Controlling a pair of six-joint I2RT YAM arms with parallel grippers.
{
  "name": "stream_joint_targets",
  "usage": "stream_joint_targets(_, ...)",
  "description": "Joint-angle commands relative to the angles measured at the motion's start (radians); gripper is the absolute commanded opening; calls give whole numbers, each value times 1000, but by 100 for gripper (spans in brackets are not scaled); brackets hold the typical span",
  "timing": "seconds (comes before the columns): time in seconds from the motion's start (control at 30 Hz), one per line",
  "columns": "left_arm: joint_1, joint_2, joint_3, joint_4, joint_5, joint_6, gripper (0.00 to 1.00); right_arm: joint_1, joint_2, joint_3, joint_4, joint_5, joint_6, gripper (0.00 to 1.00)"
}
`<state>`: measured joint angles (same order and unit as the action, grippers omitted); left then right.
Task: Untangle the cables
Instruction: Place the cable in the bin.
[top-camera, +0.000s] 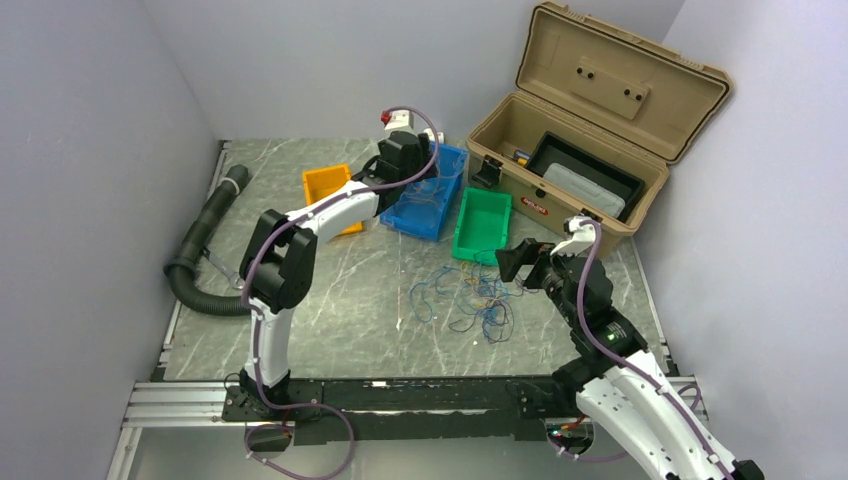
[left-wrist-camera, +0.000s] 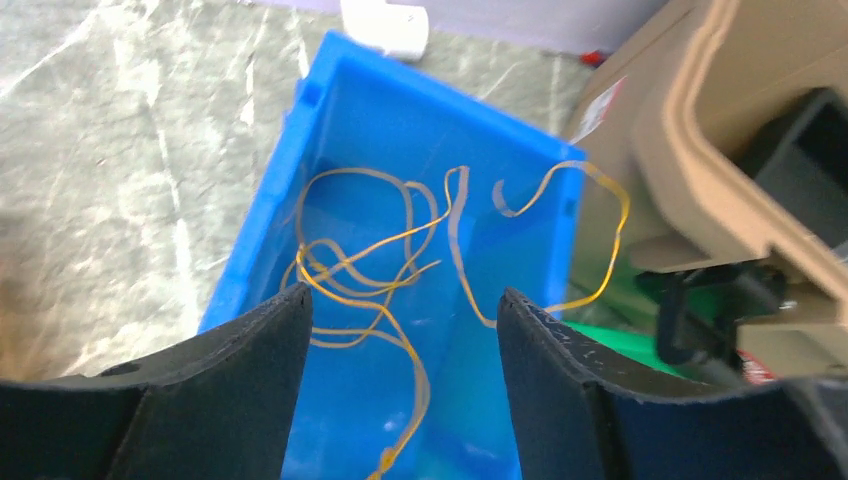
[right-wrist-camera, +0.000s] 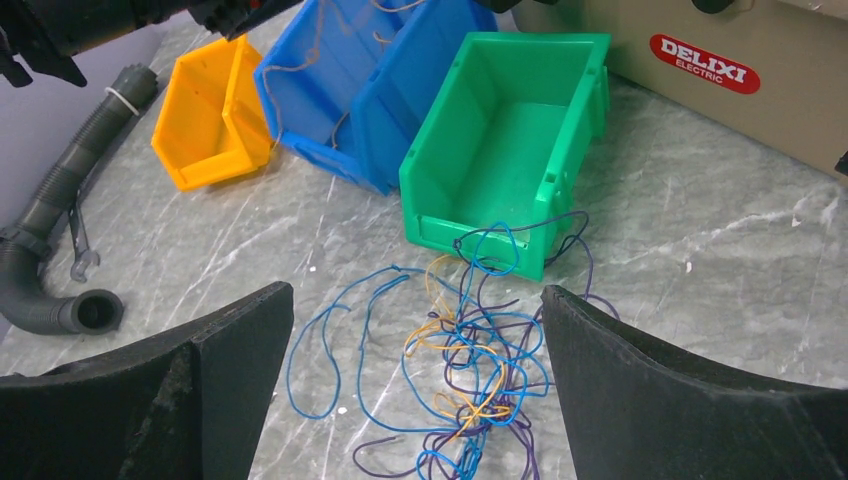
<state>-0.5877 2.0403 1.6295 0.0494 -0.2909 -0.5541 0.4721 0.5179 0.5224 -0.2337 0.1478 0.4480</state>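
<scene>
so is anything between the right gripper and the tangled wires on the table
Nothing visible. The right gripper hangs open over the tangled cables, with clear space down to them. The green bin stands just beyond the tangle, a few loops reaching its front wall, but it is not in the path.

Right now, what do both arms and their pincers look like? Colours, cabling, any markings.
The left arm and right arm match: white shell links, black joint housings, and a thin purple cable looped outside each. The left pincer and right pincer have broad, matte black, wedge-shaped fingers. No readable markings.
</scene>
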Motion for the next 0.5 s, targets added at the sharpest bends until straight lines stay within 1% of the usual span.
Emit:
stream_joint_targets(0.0,5,-15,74,-129,-22,51,75,0,-3,41,-3,9,-11,97)
stream_joint_targets(0.1,2,-66,88,-172,4,86,86,0,67,72,-56,19,-2,97)
stream_joint_targets(0.17,1,-108,84,-199,27,107,98,0,133,98,-109,42,10,97)
stream_joint_targets(0.3,0,-203,47,-242,71,142,99,-1,202,102,-151,53,38,97)
stream_joint_targets(0.47,-17,-342,-43,-282,157,200,99,1,213,64,-140,9,83,97)
